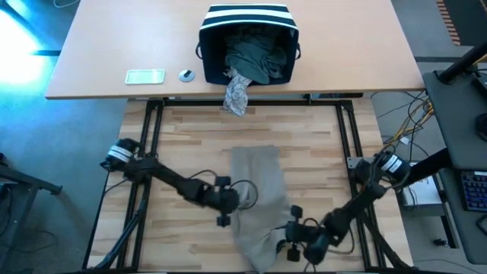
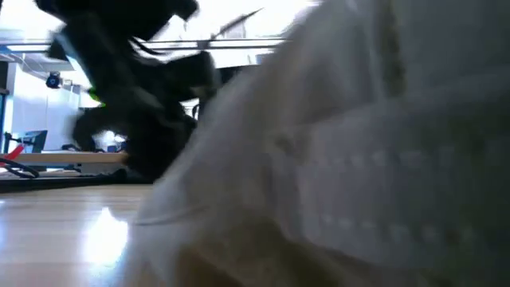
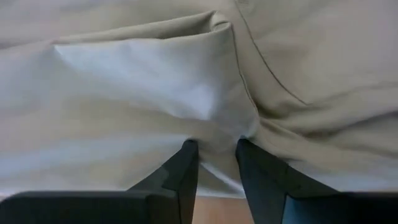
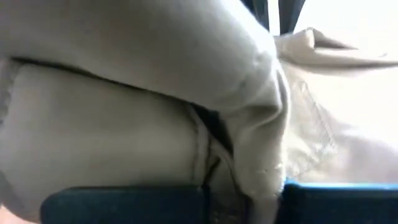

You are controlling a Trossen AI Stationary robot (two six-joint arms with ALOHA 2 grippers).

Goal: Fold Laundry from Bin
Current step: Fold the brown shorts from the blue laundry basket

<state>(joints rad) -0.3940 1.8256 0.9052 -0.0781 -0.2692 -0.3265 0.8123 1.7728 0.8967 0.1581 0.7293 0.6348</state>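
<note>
A tan garment (image 1: 259,175) lies lengthwise down the middle of the wooden table, its near end bunched. My left gripper (image 1: 242,199) is at the garment's left edge, part open over a fold. My right gripper (image 1: 293,237) is at the garment's near right part, with cloth draped over its fingers. The navy bin (image 1: 247,42) with white stripes stands on the far desk, tipped toward me, with dark green laundry (image 1: 255,57) inside. A grey-white patterned piece (image 1: 237,95) hangs out over the desk's edge. In the low view the tan garment (image 2: 358,159) fills the right side. My left gripper has a raised fold of the tan garment (image 3: 219,144) between its two fingertips (image 3: 188,155), slanting down from the table's left. Creases run near the fingertips, and the cloth around it rests on the table. My right gripper is shut on the tan garment near its near right end. A thick roll of the cloth (image 4: 205,143) hangs over the fingers and hides the place of contact. One layer or several, I cannot tell.
On the far desk, left of the bin, lie a pale flat card (image 1: 144,76) and a small round object (image 1: 186,74). Bare wood (image 1: 183,137) shows left and right of the garment. Black frame rails (image 1: 152,129) run along the table's sides.
</note>
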